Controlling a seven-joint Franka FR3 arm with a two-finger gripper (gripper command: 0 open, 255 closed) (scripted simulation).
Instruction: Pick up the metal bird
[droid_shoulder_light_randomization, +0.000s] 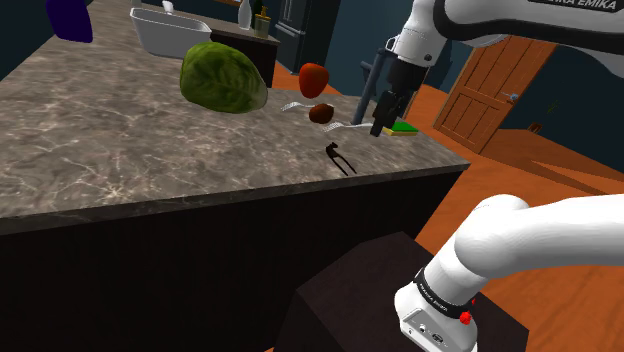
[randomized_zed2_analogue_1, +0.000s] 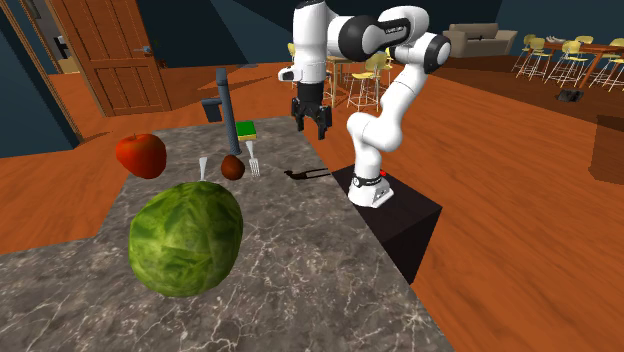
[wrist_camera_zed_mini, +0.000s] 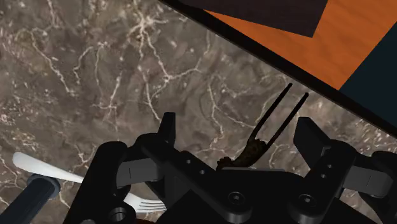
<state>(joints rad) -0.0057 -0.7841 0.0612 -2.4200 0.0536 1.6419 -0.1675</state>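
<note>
My gripper (wrist_camera_zed_mini: 238, 127) hangs over the marbled counter (wrist_camera_zed_mini: 95, 76) with its fingers spread wide, gripping nothing. The metal bird (wrist_camera_zed_mini: 254, 145), drawn thin and black with two long tail prongs, lies flat on the stone directly beneath the hand. It sits in the gap between the fingers, closer to one than the other, and touches neither.

Just beside the gripper I see a white fork (wrist_camera_zed_mini: 44, 168) on the counter, and near it a small brown round thing (droid_shoulder_light_randomization: 322, 113). A green block (randomized_zed2_analogue_1: 246, 129) lies close on the gripper's other side, by a dark grey upright post (randomized_zed2_analogue_1: 222, 100).

Farther from the hand a red apple (droid_shoulder_light_randomization: 314, 78) rests on the stone, and beyond that a large green cabbage (droid_shoulder_light_randomization: 223, 77).

Well apart from the gripper, at the counter's far end, stands a white basin (droid_shoulder_light_randomization: 170, 30). I cannot tell what is in it. A white bottle (droid_shoulder_light_randomization: 245, 14) stands upright just past its rim.
</note>
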